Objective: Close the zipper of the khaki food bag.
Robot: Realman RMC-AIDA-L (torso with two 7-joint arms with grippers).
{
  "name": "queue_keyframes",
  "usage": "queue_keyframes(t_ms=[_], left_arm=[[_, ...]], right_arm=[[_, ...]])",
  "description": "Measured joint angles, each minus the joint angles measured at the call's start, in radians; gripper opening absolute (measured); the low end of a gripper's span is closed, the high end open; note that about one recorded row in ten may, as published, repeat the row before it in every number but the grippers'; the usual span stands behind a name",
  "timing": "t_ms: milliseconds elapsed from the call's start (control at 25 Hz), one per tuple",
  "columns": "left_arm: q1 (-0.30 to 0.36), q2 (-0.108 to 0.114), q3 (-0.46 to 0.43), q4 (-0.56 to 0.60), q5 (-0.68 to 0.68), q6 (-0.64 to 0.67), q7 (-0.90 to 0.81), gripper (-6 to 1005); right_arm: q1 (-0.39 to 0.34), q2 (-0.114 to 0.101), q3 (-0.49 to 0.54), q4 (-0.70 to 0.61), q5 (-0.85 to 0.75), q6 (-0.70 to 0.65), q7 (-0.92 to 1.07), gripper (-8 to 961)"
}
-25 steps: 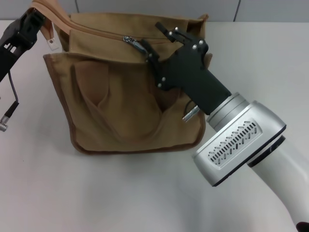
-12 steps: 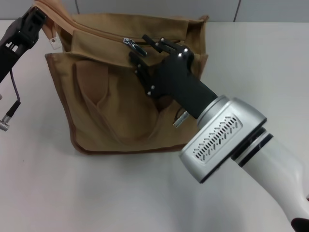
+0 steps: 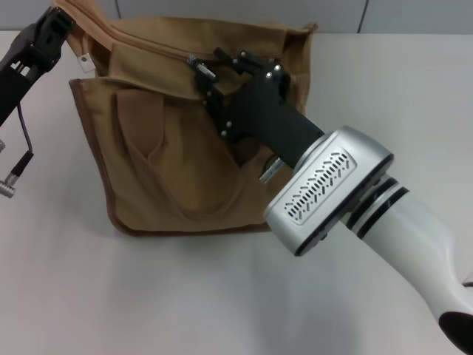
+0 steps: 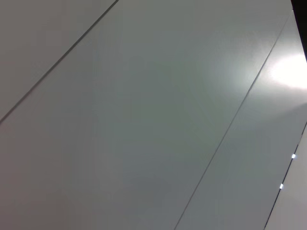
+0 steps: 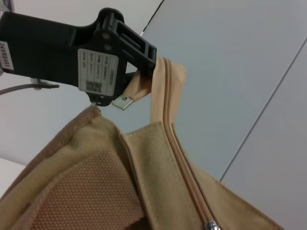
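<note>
The khaki food bag [image 3: 170,163] stands on the white table, its front carrying handle facing me. Its zipper [image 5: 180,160] runs along the top edge, and the silver slider [image 3: 197,63] sits left of the middle. My right gripper [image 3: 211,72] is open at the bag's top, one finger on each side of the slider's pull tab. My left gripper [image 3: 53,26] is at the bag's far left corner. In the right wrist view the left gripper [image 5: 139,72] is shut on the zipper's fabric end [image 5: 163,81] and holds it up. The left wrist view shows only grey panels.
A black cable with a metal plug [image 3: 7,185] hangs from the left arm, left of the bag. A grey panelled wall [image 3: 414,15] stands behind. A small silver tag [image 5: 123,102] hangs under the held zipper end.
My right gripper has moved left along the bag's top, from right of the slider to the slider itself, staying open. The left gripper has kept its hold and place.
</note>
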Motion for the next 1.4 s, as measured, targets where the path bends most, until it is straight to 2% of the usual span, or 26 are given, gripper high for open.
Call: queue_keyframes(t_ms=[440,800,1000,1400], left_arm=[[0.001,0.0,0.0,0.0,-0.003,-0.001,0.003,18],[-0.002,0.0,0.0,0.0,-0.003,-0.006,0.004,18],[-0.003,0.0,0.0,0.0,-0.004,-0.006,0.004,18],[-0.002,0.0,-0.003,0.0,-0.006,-0.006,0.006,18]], right_arm=[[0.045,-0.002,0.006,-0.004,0.044,0.058,0.056,355],[0.056,-0.001,-0.014,-0.012,0.024,0.081,0.053,353],[0.05,0.0,0.016,-0.001,0.046,0.102,0.055,356],[0.046,0.0,0.037,0.005,0.052,0.105,0.016,265]])
